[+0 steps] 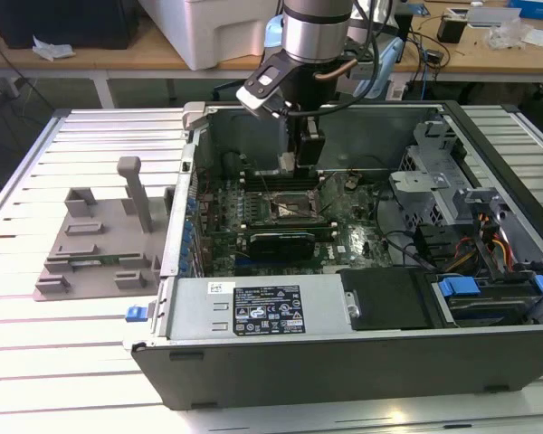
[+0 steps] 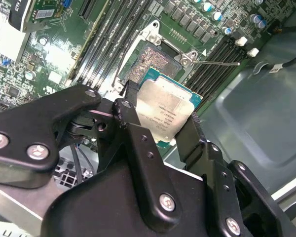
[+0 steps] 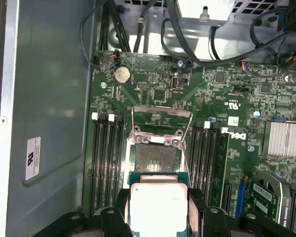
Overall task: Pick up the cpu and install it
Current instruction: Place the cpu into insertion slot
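The cpu (image 2: 165,111), a flat square chip with a silver-grey top and a thin green edge, sits between my gripper's (image 2: 160,117) black fingers, which are shut on two opposite sides of it. In the first wrist view the cpu (image 3: 159,205) hangs just short of the open motherboard socket (image 3: 155,158), whose metal load frame (image 3: 160,118) is swung up and back. The second wrist view shows the bare socket (image 2: 155,61) beyond the chip's far edge. In the exterior view my gripper (image 1: 294,165) reaches down inside the computer case, a little above the socket (image 1: 294,210).
Memory slots (image 3: 106,163) flank the socket on both sides. A black card (image 1: 281,242) lies in front of it. The power supply (image 1: 271,309) and drive cage (image 1: 443,181) crowd the case. A grey plastic tray (image 1: 100,244) stands outside, at the exterior view's left.
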`<state>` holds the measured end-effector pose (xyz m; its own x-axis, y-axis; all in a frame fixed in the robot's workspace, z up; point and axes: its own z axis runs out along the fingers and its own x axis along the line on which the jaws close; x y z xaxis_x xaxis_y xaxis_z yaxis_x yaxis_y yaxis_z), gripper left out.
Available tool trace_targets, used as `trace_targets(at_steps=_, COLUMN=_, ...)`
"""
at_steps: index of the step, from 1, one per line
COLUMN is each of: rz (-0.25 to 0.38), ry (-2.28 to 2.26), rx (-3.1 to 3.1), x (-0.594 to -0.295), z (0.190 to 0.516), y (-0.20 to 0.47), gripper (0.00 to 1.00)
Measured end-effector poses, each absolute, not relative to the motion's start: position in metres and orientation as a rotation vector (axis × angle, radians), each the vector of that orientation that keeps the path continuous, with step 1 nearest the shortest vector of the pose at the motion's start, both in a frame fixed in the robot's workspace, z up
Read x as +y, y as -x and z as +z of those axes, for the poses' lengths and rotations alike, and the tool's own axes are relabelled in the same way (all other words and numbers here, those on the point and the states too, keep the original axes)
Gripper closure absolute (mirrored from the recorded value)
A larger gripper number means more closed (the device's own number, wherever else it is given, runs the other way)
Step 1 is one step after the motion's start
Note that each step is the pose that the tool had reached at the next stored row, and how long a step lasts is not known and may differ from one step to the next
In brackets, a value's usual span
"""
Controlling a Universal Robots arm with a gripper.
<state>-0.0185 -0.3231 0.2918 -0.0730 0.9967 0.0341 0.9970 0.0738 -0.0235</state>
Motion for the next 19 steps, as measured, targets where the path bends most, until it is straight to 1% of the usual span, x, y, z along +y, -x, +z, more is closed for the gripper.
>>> trace_targets(at_steps=19, rz=-0.010, ry=2.247, rx=-2.139, x=-0.3230, z=0.2918, y=0.0185, gripper=0.45)
